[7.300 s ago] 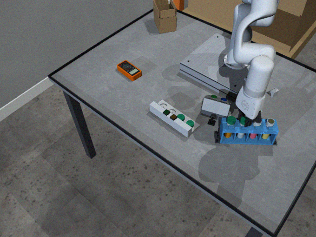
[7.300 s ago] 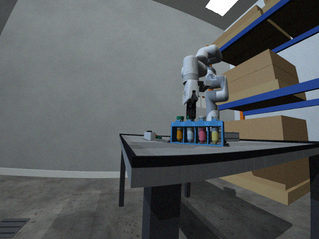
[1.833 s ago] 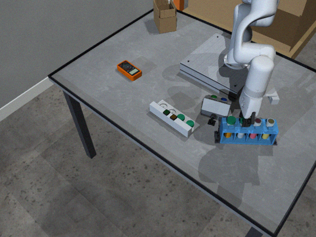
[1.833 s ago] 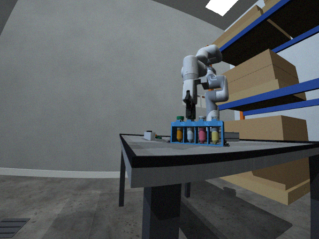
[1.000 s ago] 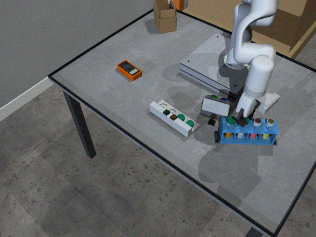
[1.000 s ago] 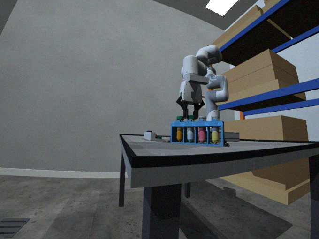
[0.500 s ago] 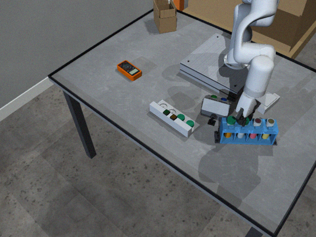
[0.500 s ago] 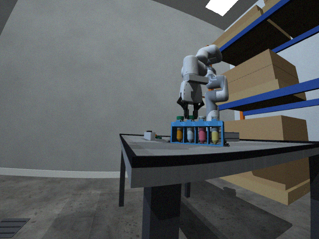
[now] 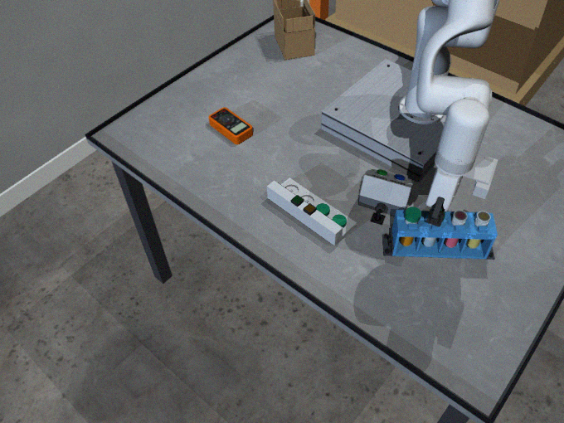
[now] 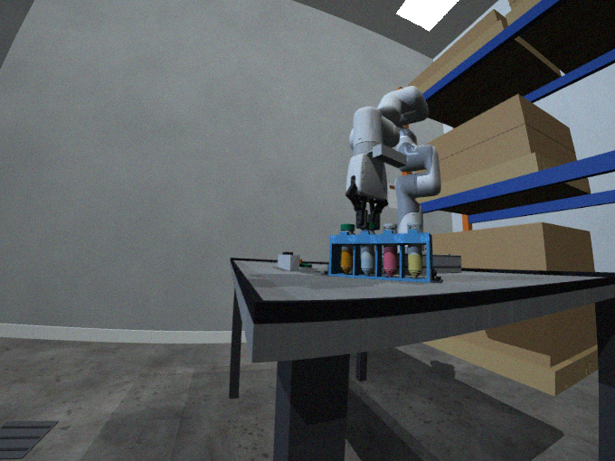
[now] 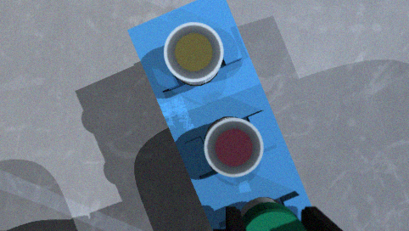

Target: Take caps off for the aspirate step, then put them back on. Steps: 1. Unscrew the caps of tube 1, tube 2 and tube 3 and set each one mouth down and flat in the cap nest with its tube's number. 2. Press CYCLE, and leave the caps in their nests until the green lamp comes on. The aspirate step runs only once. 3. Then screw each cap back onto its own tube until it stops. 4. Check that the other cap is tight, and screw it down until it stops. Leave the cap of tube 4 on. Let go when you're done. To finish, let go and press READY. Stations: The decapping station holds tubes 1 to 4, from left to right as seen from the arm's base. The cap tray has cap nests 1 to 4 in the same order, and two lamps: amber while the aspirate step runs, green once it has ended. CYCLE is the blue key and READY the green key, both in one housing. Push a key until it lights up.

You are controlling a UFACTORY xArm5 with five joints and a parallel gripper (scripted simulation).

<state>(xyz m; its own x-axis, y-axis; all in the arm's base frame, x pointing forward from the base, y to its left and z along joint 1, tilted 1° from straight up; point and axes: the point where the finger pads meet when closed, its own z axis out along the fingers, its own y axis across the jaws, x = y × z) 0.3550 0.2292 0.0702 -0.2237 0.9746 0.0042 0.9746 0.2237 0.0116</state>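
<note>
The blue decapping rack (image 9: 440, 252) (image 10: 380, 237) (image 11: 238, 98) stands near the table's front right. My gripper (image 9: 436, 216) (image 10: 368, 223) (image 11: 270, 219) points straight down over the third tube from the right in the top view and is shut on that tube's green cap (image 11: 268, 216) at the tube's mouth. The red tube (image 9: 459, 216) (image 11: 233, 147) and the yellow tube (image 9: 482, 216) (image 11: 193, 52) stand open. The leftmost tube keeps its green cap (image 9: 412, 213) (image 10: 346, 226). Two green caps (image 9: 323, 208) (image 9: 339, 219) lie in the white cap tray (image 9: 300, 218). Its two lamps (image 9: 296, 200) (image 9: 308, 209) look dark.
The key housing (image 9: 384, 192) with the green key (image 9: 381, 172) and the blue key (image 9: 399, 177) stands just behind the rack. An orange multimeter (image 9: 230, 124), a cardboard box (image 9: 294, 26) and the arm's grey base plate (image 9: 362, 108) lie farther back. A small black part (image 9: 377, 212) sits left of the rack.
</note>
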